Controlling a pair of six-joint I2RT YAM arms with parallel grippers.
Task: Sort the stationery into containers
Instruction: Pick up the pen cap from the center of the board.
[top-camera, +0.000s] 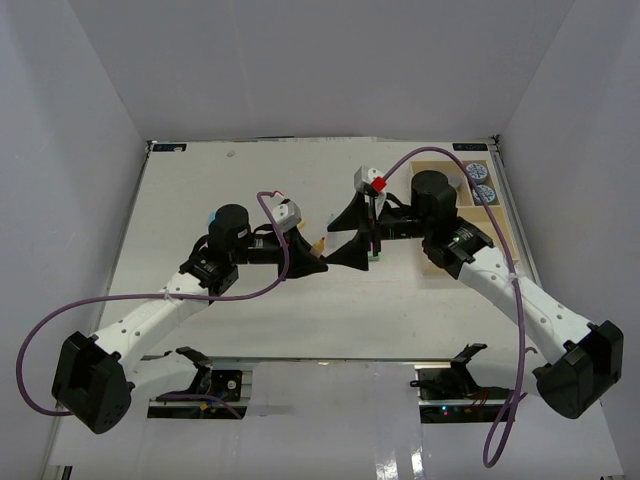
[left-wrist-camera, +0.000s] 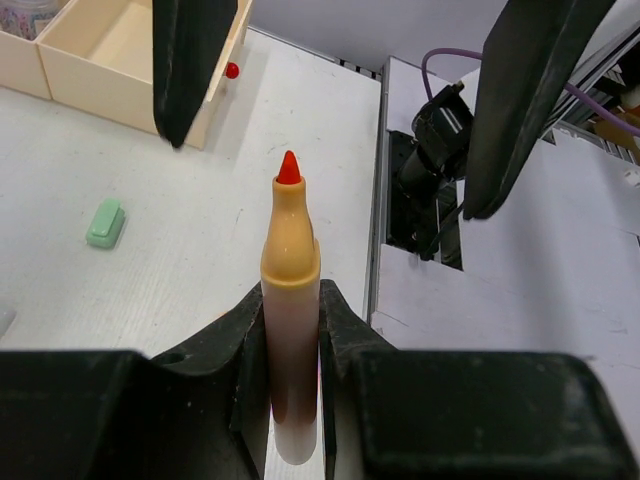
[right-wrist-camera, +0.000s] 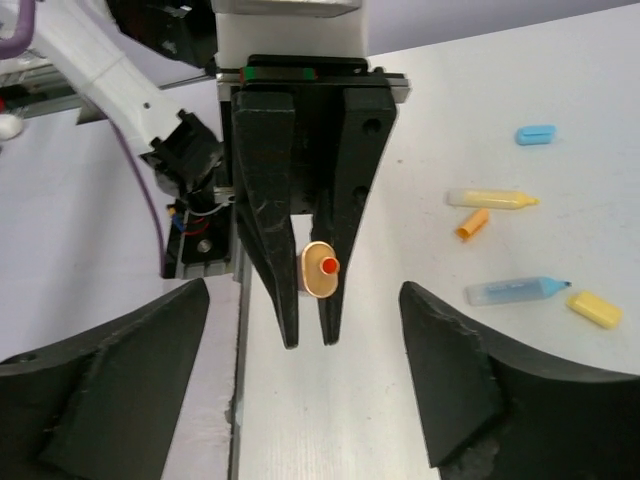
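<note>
now the left gripper (left-wrist-camera: 292, 330) clamps the uncapped orange marker (left-wrist-camera: 290, 290).

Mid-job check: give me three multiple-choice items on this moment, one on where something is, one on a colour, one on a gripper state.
1. Where does the green cap lie?
A. on the table, outside the wooden tray
B. in a tray compartment
C. between the right gripper's fingers

2. What colour is the tip of the marker in the left gripper?
A. blue
B. red
C. green

3. How does the right gripper stand?
A. shut on the marker
B. shut on a tape roll
C. open, holding nothing

Answers: 1 A, the left wrist view shows it on the white table beside the tray. 2 B, the tip is red above an orange collar. 3 C, the right wrist view shows its fingers wide apart, with the marker clamped only by the left gripper.
</note>
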